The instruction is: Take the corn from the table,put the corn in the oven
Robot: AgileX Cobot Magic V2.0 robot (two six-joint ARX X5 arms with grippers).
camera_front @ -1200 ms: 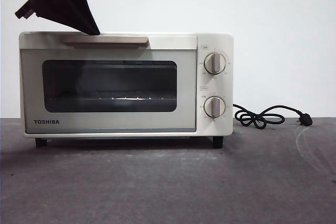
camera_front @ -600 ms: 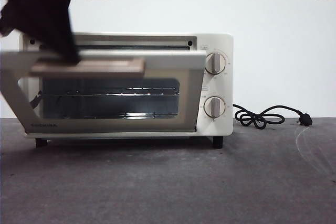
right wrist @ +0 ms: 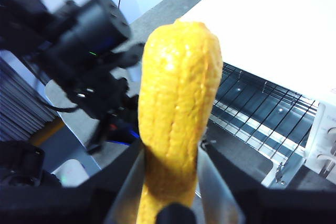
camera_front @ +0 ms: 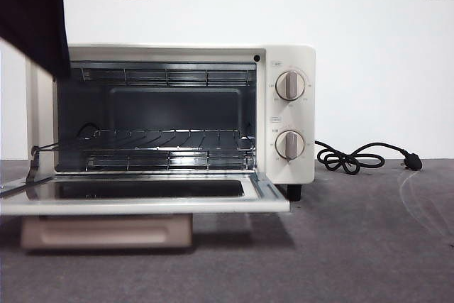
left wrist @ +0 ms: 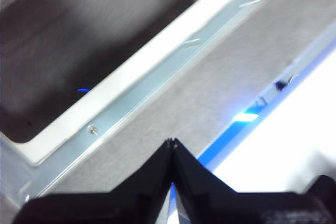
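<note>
Since half a second ago the door [camera_front: 142, 200] of the oven [camera_front: 291, 58] has swung from half-lowered to fully down, and you now see it lying flat over the table [camera_front: 355, 246] with its bar handle [camera_front: 106, 232] hanging beneath the front edge. The cavity is open to you: a wire rack [camera_front: 152, 140] spans it about mid-height, and a second grid runs along the top. The two knobs [camera_front: 290, 85] stand one above the other on the right panel, and a black power cord [camera_front: 355, 157] lies coiled on the table beside the oven.

Your left gripper [left wrist: 172, 142] hangs just off the door's frame [left wrist: 131, 98] with its black tips pressed together and nothing between them (in the front view this arm [camera_front: 35, 12] is the dark mass at the upper left corner).

Your right gripper [right wrist: 170, 182] is clamped on the corn [right wrist: 176, 114], held upright by its lower end, the yellow cob rising between the jaws. It is held off the table, above and to the side of the open oven, whose rack [right wrist: 262, 114] shows behind it.
</note>
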